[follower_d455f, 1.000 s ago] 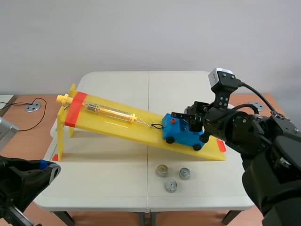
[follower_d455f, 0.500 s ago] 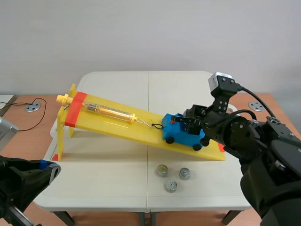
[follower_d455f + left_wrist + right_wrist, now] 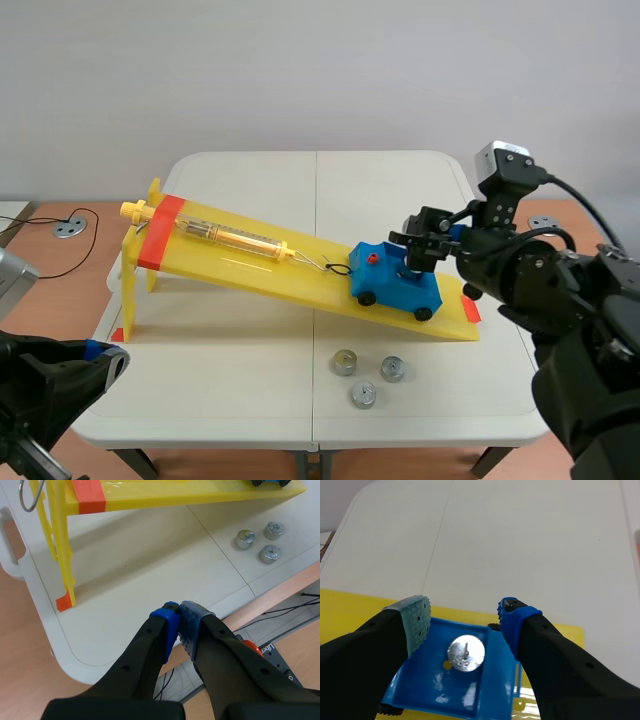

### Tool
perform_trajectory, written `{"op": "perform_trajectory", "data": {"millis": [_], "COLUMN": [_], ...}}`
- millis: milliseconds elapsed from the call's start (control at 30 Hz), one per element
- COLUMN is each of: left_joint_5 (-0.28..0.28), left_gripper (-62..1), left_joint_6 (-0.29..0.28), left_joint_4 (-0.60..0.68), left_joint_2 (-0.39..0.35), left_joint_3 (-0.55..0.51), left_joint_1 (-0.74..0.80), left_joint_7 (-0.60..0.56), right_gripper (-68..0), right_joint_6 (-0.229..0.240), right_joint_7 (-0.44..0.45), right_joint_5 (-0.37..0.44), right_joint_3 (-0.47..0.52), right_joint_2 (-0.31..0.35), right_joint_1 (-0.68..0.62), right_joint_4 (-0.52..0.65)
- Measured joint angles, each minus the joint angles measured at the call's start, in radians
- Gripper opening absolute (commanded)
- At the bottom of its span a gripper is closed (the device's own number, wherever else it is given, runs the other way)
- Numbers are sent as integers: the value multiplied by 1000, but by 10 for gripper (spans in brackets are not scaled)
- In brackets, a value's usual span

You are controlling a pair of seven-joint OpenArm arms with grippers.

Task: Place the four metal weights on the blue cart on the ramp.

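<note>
Well, the left hand hangs low over the near edge of the white counter, its two fingers, one blue-padded and one grey-padded, pressed together with nothing between them. Ahead of it stands the long yellow plastic ramp. The ramp's high end rests on a yellow post and has an orange-red band across it, and it slopes down toward the right hand. A clear tube-shaped spring scale lies along the upper slope, joined by a small dark loop to the blue plastic cart, which sits near the ramp's lower end. Three round silver metal weights rest in a close cluster on the counter, ahead of the left hand and off to its right, on the robot's side of the ramp's low end. The right hand hovers just above the cart's open bed, fingers partly open and gripping nothing, one pad grey-green and one blue. Beneath the gap between them a fourth round silver metal weight lies flat in the cart's bed, clear of both fingers
</note>
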Motion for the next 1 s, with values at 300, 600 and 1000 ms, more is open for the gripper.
{"op": "perform_trajectory", "data": {"millis": [300, 600, 1000], "left_joint_5": [0, 0, 0], "left_gripper": [-571, -571, -571], "left_joint_6": [0, 0, 0], "left_joint_4": [0, 0, 0], "left_joint_2": [0, 0, 0], "left_joint_3": [0, 0, 0], "left_joint_1": [0, 0, 0], "left_joint_7": [0, 0, 0], "right_gripper": [-366, -366, -366], "right_joint_6": [61, 142, 188], "right_joint_7": [-79, -164, -175], "right_joint_5": [35, 136, 82], "right_joint_3": [5, 3, -129], "right_joint_2": [134, 321, 427], "right_joint_1": [-99, -282, -429], "right_joint_4": [278, 418, 465]}}
